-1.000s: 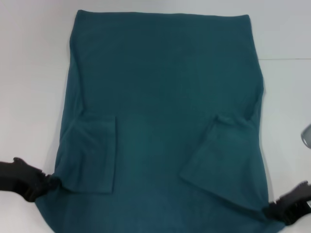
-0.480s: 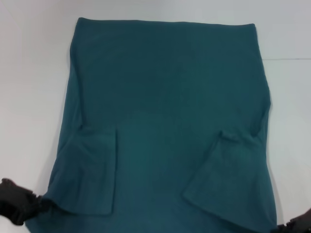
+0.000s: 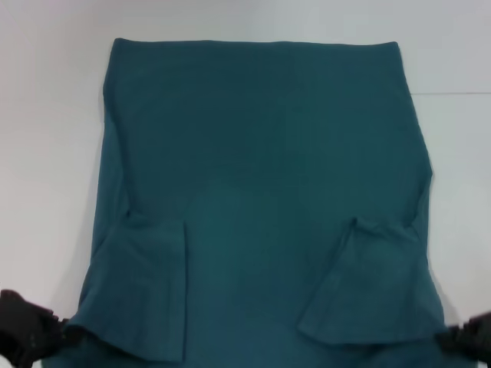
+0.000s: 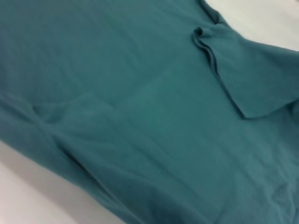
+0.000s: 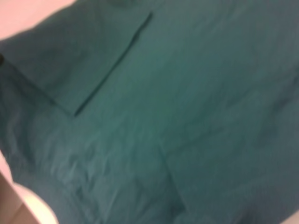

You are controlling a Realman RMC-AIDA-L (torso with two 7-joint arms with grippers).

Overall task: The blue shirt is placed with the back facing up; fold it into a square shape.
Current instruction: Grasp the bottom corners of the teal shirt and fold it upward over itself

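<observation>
Both sleeves of the blue shirt [image 3: 261, 169] lie folded inward; the left gripper [image 3: 46, 337] and right gripper [image 3: 453, 341] sit at its near corners (finger state I cannot tell), lengthwise folds remaining.

Three cameras: one overhead on the head, one close-in on each wrist.

The head camera looks forward and down from above, taking in nearly the whole blue shirt [image 3: 261, 192] on the white table [image 3: 46, 115], with the left gripper [image 3: 27, 337] and right gripper [image 3: 472, 341] cut by the near edge of the view at either side. The left wrist camera sits low and close, looking across the cloth toward the folded right sleeve [image 4: 252, 70]; the same sleeve [image 3: 376, 287] shows in the head view. The right wrist camera, equally close, faces the opposite way over the shirt toward the left sleeve [image 5: 79, 60], also shared with the head view [image 3: 142, 291].
</observation>
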